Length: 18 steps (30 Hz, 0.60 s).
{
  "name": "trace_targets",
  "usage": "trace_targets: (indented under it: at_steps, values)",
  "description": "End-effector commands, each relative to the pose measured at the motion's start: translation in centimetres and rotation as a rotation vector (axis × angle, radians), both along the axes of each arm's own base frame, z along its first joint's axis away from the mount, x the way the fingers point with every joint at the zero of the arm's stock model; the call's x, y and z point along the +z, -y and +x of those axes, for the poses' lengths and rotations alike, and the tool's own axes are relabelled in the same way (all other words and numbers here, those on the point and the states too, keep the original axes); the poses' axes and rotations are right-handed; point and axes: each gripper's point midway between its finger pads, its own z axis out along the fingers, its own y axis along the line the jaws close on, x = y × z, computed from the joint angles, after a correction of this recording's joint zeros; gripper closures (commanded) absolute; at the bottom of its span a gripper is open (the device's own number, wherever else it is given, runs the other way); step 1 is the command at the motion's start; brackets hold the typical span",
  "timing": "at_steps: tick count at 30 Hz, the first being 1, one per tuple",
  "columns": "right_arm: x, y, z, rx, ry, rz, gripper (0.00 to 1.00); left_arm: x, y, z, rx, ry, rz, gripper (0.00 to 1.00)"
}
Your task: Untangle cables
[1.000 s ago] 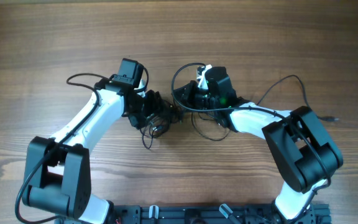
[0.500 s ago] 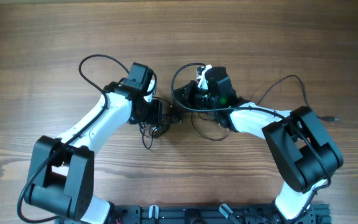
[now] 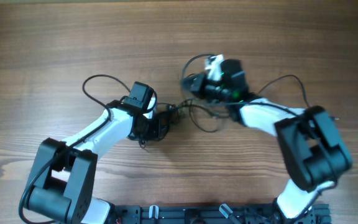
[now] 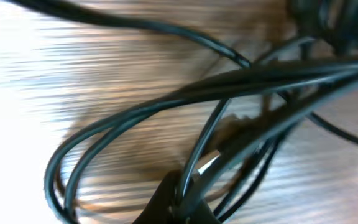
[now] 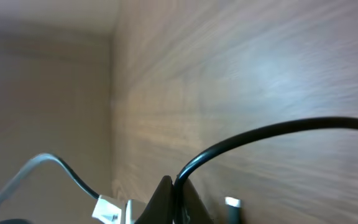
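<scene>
Here, both hands are clamped on the cables over the middle of the tabletop

The cables (image 3: 190,112) lie on the wooden tabletop (image 3: 55,43) as a bunch of thin black strands reaching from one hand to the other. The densest knot is at the left end. Just right of it, a loose loop sags towards the near side.

The left hand (image 3: 161,122) sits at that left end and points right, its jaws closed on the knot. In the left wrist view, several strands cross just ahead of its pinched fingertips (image 4: 166,208), and some of them run straight down into the pinch. That view is blurred, but the strands can still be told apart.

The right hand (image 3: 192,83) is farther back and to the right, pointing left. Its jaws are closed too, gripping a single black strand. In the right wrist view this strand rises out of the fingertips (image 5: 166,200) and arcs away to the right.

Between the two hands the strands run on a slant, from near-left to far-right. The thicker arm wiring (image 3: 95,84) loops on its own at the outer side of each arm, apart from the bunch.
</scene>
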Motion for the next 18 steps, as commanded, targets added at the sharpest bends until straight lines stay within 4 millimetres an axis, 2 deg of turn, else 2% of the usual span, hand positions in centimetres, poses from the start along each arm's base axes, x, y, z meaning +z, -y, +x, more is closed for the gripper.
trace_targets:
  at_steps: [1,4,7,11,13,15,16,18]
  values:
    - [7.7,7.1,2.2,-0.089,0.214,-0.032,0.95,-1.2,-5.5,0.0,0.23,-0.022,0.182,0.96]
    - [13.0,15.3,2.0,-0.262,0.327,-0.139,0.96,-1.2,-7.5,0.4,0.342,-0.034,0.179,0.96]
    - [17.5,23.3,-0.2,-0.472,0.406,-0.245,0.95,-1.2,-9.8,0.7,0.442,-0.043,0.177,0.96]
    - [20.5,31.0,-4.0,-0.709,0.432,-0.365,0.95,-1.3,-12.9,0.8,0.631,-0.061,0.166,0.96]
    - [21.0,33.7,-5.8,-0.792,0.422,-0.395,0.95,-1.2,-13.9,0.8,0.681,-0.072,0.143,0.96]
    - [20.8,35.8,-7.2,-0.862,0.385,-0.413,0.95,-1.2,-15.0,0.7,0.767,-0.089,0.108,0.96]
    - [20.2,36.5,-7.8,-0.884,0.35,-0.414,0.96,-1.2,-15.3,0.8,0.803,-0.097,0.077,0.96]
    - [18.5,36.4,-8.2,-0.863,0.287,-0.427,0.95,-1.0,-15.3,1.1,0.863,-0.108,-0.008,0.96]
